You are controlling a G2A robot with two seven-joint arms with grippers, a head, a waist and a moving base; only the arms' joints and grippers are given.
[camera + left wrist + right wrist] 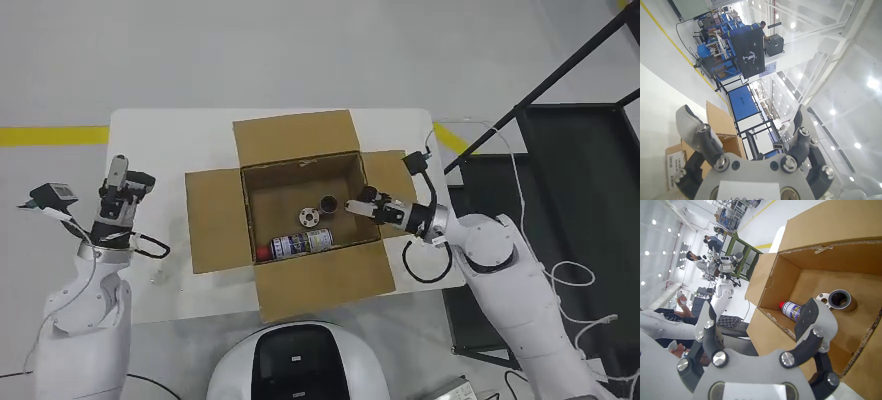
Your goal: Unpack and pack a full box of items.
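Right tool: we are hovering it apart, empty, over the box, centre frame, likely for the bottle.
Left tool: we are holding it apart at the frame's left edge, out of the way.

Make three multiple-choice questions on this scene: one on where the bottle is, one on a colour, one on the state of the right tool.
1. Where does the bottle lie?
A. on the floor
B. inside the cardboard box
C. on a shelf

2. What colour is its cap?
A. blue
B. red
C. green

3. In what state is the right tool?
A. open and empty
B. shut on the bottle
C. shut on a flap

Answers:
1 B: it lies on its side on the bottom of the box.
2 B: the right wrist view shows a red cap.
3 A: its fingers stand apart with nothing between them.
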